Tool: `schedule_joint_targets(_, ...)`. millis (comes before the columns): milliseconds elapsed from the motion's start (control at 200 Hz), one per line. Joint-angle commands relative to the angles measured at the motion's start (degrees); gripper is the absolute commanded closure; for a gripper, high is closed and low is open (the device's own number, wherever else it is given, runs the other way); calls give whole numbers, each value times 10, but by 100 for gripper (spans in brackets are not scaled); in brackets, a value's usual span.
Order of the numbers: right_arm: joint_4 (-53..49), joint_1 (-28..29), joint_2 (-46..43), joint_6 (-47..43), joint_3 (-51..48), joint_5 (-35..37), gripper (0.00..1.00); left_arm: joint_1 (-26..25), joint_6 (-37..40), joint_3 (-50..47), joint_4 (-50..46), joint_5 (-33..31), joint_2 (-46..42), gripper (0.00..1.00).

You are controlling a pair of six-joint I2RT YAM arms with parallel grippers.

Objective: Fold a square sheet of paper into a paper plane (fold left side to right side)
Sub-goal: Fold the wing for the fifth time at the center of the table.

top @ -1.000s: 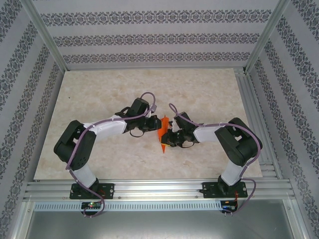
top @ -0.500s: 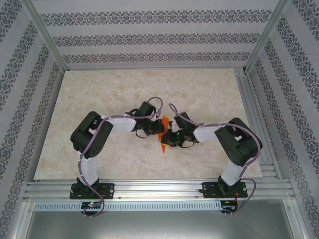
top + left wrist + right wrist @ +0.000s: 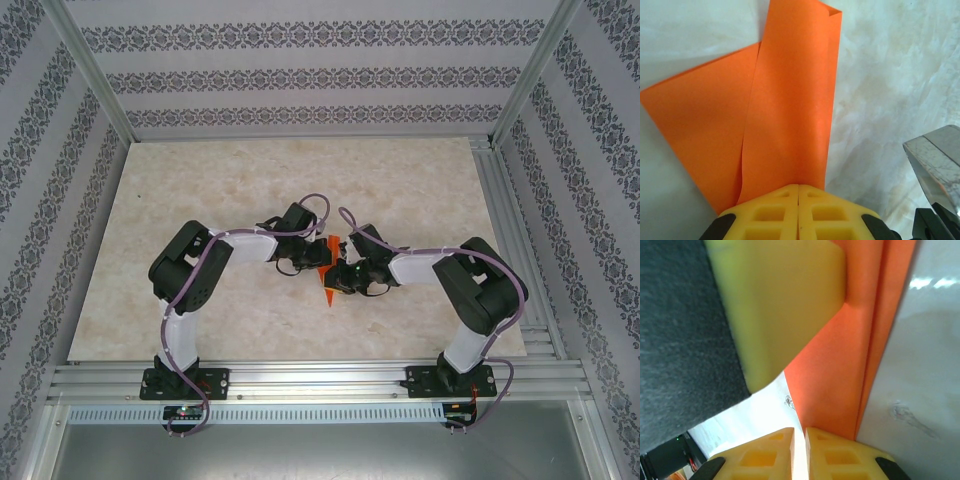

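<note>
- The plane (image 3: pixel 327 288) is seen from above at the middle of the table (image 3: pixel 200 200), lying between the two grippers with its pointed end toward the arm bases.
- The left gripper (image 3: pixel 316 265) is placed at the plane's left side and the right gripper (image 3: pixel 338 280) at its right side. The two are almost touching over the orange paper.
- In the left wrist view the left gripper (image 3: pixel 798 210) is closed, its yellow fingers (image 3: pixel 765 215) pressed together along a thin seam.
- The near end of the plane (image 3: pixel 785 110) is covered by those fingertips. Whether the paper is pinched or only pressed down cannot be told.
- In that view a long folded strip runs away from the fingers and overlaps a wider triangular flap on its left. Doubled layers are visible at the strip's far corner.
- In the right wrist view the right gripper (image 3: pixel 800 450) is drawn narrow, with only a bright slit left between its fingers (image 3: pixel 840 460).
- The plane (image 3: pixel 840 375) reaches down to the right-hand finger there, and its left edge ends at the slit. A grip on it cannot be confirmed.
- A yellow finger (image 3: pixel 785 305) of the left gripper is seen from that camera, its corner set against the orange paper.
- Stacked paper edges are visible along the plane's right side, next to the pale marbled table (image 3: pixel 925 390).
- The walls (image 3: pixel 320 80) around the table are covered in a repeating floral band pattern.
</note>
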Motion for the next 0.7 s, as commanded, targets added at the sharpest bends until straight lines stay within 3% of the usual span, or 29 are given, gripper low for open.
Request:
schedule_joint_targets(0, -26, 4, -21, 0, -12, 14, 84, -2, 17, -8, -25, -66, 37, 92)
schedule_joint_targets(485, 93, 10, -89, 87, -95, -38, 84, -2, 14, -20, -24, -73, 34, 93)
schedule_joint_targets(699, 122, 13, -70, 97, -104, -41, 83, -2, 13, -21, -25, -74, 33, 94)
